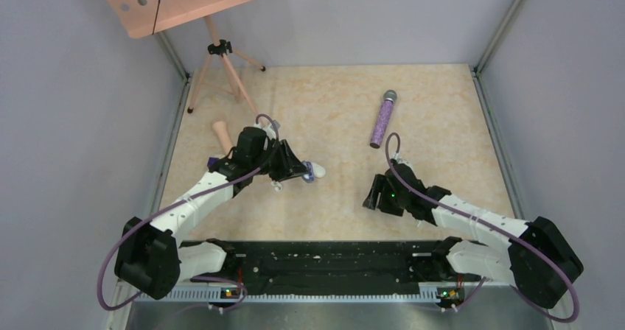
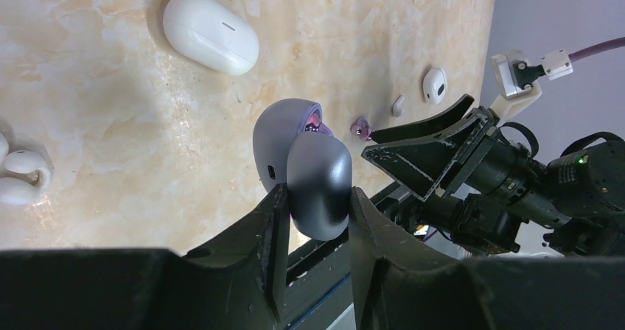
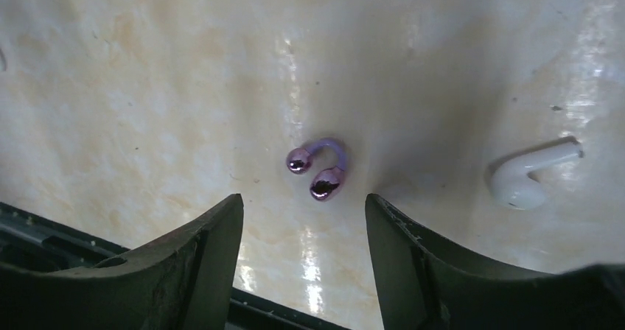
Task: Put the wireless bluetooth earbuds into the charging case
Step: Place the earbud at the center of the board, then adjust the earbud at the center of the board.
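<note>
My left gripper point(image 1: 301, 171) point(image 2: 315, 194) is shut on an open grey charging case point(image 2: 306, 164) with a purple inside, and holds it well above the table; the case also shows in the top view point(image 1: 314, 171). A purple earbud point(image 3: 318, 169), two glossy beads joined by a curved band, lies on the table. My right gripper point(image 1: 371, 195) point(image 3: 304, 201) is open and empty, its jaws on either side of the earbud and just short of it. The same purple earbud point(image 2: 360, 129) shows beyond the case in the left wrist view, at the tip of my right gripper.
A white closed case point(image 2: 211, 33), a white clip earbud pair point(image 2: 18, 175) and a white stem earbud point(image 3: 527, 174) point(image 2: 434, 85) lie on the table. A purple glitter microphone point(image 1: 383, 118) lies at the back right. A pink tripod point(image 1: 217, 65) and a pink cylinder point(image 1: 220, 132) are at the back left.
</note>
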`<state>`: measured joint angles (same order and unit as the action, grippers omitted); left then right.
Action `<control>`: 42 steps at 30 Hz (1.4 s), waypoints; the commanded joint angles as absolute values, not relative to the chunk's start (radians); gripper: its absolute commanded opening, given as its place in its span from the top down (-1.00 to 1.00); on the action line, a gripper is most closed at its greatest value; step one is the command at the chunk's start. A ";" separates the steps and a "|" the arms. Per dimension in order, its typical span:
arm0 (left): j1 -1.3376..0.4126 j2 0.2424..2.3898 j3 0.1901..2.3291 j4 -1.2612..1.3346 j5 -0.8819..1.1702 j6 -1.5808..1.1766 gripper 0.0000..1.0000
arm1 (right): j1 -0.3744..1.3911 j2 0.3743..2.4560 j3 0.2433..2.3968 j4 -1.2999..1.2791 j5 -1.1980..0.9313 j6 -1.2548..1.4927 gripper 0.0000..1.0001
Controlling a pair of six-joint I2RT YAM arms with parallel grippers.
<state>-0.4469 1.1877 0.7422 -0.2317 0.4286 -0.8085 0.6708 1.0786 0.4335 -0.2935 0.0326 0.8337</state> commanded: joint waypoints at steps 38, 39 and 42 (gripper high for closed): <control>-0.461 1.196 0.767 -0.189 0.427 -0.797 1.00 | 0.642 1.264 0.638 -0.343 0.095 0.641 0.23; -0.461 1.195 0.767 -0.189 0.425 -0.797 1.00 | 0.641 1.268 0.637 -0.338 0.091 0.640 0.24; -0.460 1.196 0.767 -0.189 0.425 -0.797 1.00 | 0.643 1.281 0.634 -0.315 0.066 0.635 0.24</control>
